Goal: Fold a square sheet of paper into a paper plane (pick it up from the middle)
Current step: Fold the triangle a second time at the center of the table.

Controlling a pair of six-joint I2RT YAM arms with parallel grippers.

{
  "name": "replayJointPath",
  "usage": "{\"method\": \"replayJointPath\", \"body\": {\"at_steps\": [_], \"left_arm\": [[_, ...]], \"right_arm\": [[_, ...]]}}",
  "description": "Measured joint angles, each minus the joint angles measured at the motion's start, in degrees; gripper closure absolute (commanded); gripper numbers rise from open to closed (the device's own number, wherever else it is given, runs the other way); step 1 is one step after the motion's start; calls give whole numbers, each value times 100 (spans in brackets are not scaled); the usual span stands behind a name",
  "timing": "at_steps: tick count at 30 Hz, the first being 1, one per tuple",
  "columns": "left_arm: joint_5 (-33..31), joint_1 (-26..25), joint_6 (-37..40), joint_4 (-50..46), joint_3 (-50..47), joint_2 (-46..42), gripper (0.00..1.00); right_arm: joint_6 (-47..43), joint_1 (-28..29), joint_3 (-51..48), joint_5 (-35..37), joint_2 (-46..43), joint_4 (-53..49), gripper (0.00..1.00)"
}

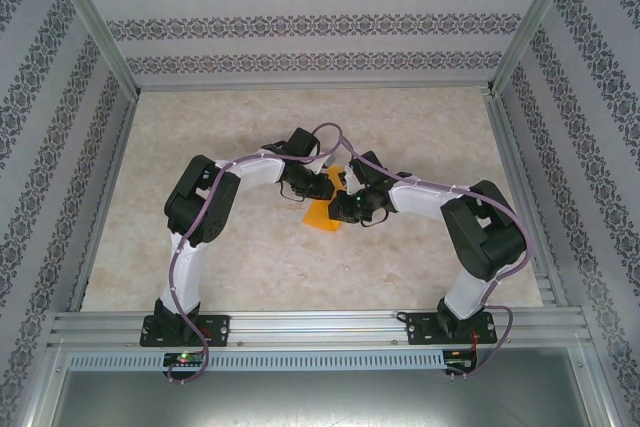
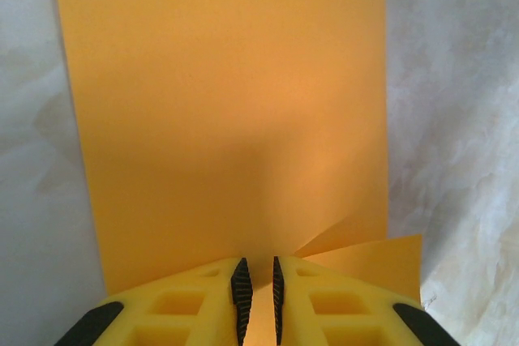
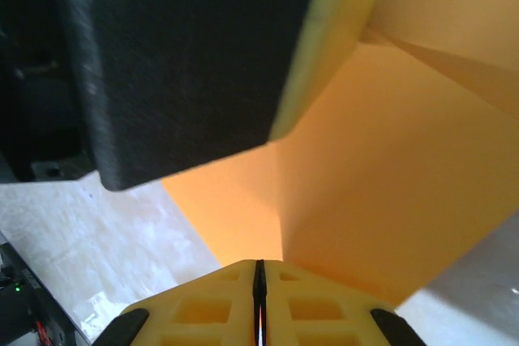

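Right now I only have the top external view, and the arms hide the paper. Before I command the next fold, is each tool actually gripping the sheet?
Observer: From the left wrist, the left tool rests at the near edge of the square sheet of paper, with its jaws part open, not gripping it.
Operator: And the right one?
Observer: The right tool is closed on another edge of the sheet, its pads meeting.
Operator: Any folds in it?
Observer: One crease runs diagonally beside the left tool, and a flap is turned over at that corner.
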Motion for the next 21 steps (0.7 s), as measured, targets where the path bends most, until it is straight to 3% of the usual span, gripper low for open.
{"method": "replayJointPath", "body": {"at_steps": [21], "left_arm": [[2,0,11,-4,2,7,78]], "right_arm": [[-20,9,-232,-22,299,214,90]]}}
